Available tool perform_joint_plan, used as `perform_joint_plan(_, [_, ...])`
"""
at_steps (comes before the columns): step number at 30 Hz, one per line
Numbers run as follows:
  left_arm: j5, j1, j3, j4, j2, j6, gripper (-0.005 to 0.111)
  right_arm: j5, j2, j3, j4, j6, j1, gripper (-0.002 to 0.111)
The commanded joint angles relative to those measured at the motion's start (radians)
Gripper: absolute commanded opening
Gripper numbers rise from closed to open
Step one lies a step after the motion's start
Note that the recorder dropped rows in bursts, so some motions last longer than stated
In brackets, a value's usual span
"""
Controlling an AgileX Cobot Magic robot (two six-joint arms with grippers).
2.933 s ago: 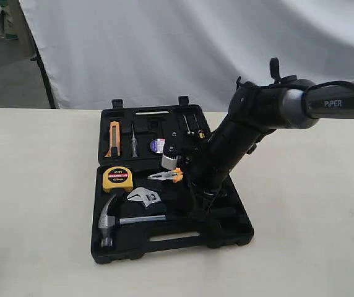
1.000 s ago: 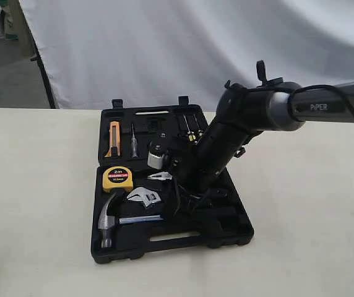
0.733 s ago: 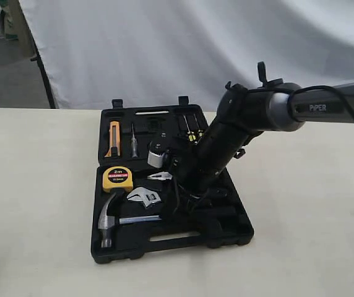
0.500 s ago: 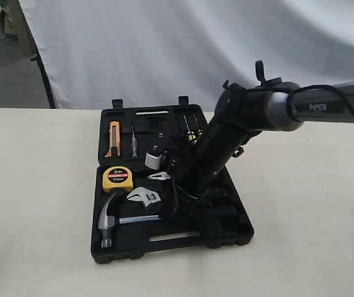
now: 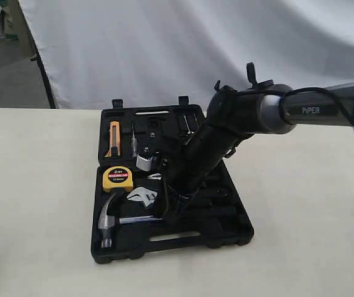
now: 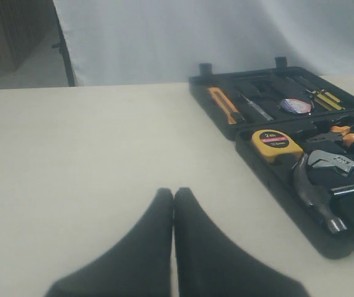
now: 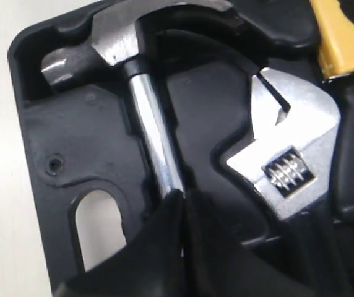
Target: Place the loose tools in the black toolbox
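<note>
On a cream table [image 5: 41, 185], the open black plastic toolbox [image 5: 226, 230] holds the black-handled steel claw hammer [image 7: 152, 124] and silver adjustable wrench [image 7: 288, 148] side by side in its near half, with the small dark tape roll [image 6: 293, 106] in the far half. The right gripper [image 7: 182, 201], fingers pressed together, has its tips at the hammer's shaft. The left gripper [image 6: 173, 198] is closed over bare table.

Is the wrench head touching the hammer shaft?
Apart. The right wrist view shows a strip of black toolbox between the wrench head and the hammer shaft.
</note>
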Motion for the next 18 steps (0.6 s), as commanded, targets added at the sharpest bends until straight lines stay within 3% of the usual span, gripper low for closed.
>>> perform_joint_plan(1, [-0.003, -0.007, 0.003, -0.003, -0.001, -0.001, 0.000, 0.001, -0.011, -0.015, 0.019, -0.013, 0.018, 0.000])
perform_joint_plan(12, [-0.003, -0.007, 0.003, -0.003, -0.001, -0.001, 0.000, -0.093, -0.007, -0.090, 0.031, -0.027, 0.178, 0.000])
perform_joint_plan(18, [-0.003, -0.007, 0.003, -0.003, -0.001, -0.001, 0.000, -0.123, 0.030, -0.090, -0.020, 0.006, 0.193, 0.000])
